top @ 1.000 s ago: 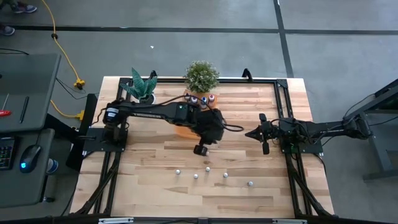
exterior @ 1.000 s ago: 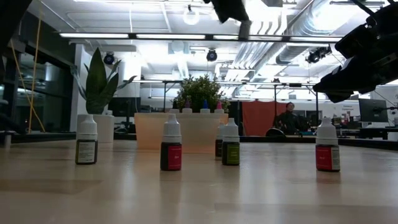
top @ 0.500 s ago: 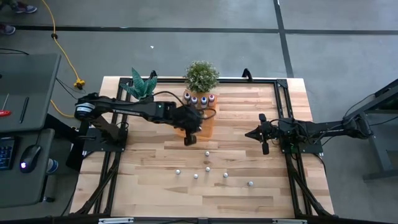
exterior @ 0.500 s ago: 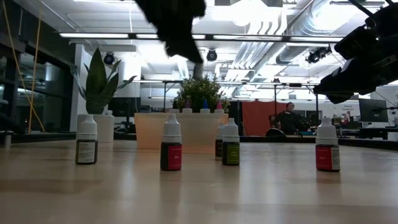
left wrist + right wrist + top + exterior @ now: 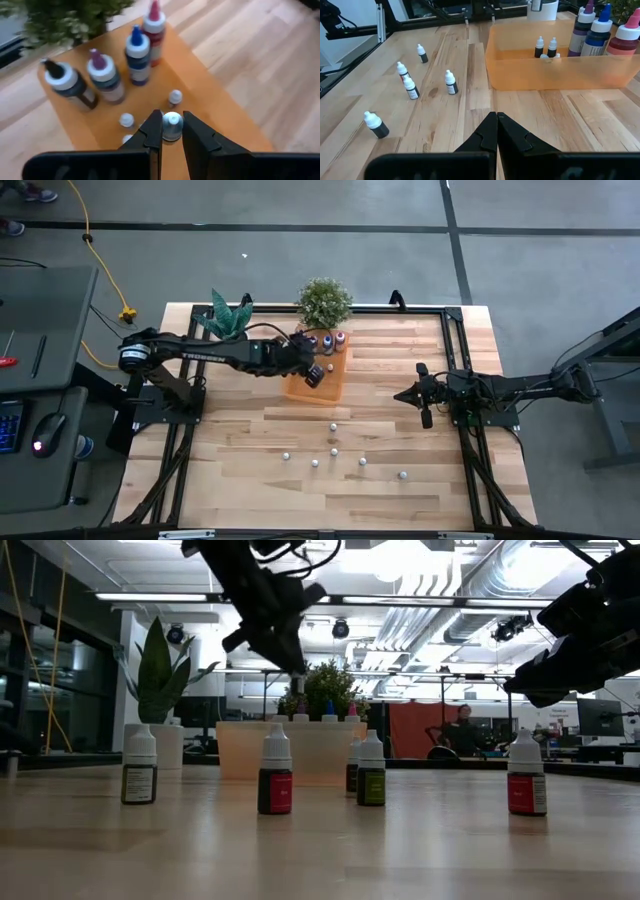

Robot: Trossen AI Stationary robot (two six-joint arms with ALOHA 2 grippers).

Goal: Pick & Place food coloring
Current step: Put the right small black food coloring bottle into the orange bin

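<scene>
Blurring in the left wrist view softens the plant behind the tray, and the held bottle's body stays hidden between the fingers, so only its white cap shows. The left gripper [image 5: 172, 131] hangs over the orange tray [image 5: 331, 385], its arm reaching across from the table's left side, jaws clamped on a small food coloring bottle [image 5: 172, 125]. Four more small bottles [image 5: 175, 97] stand in the tray beside four larger bottles [image 5: 137, 55]. Six small bottles [image 5: 334, 451] stand loose on the wooden table [image 5: 250, 480]. The right gripper [image 5: 497, 131] waits at the table's right side, jaws closed on nothing.
</scene>
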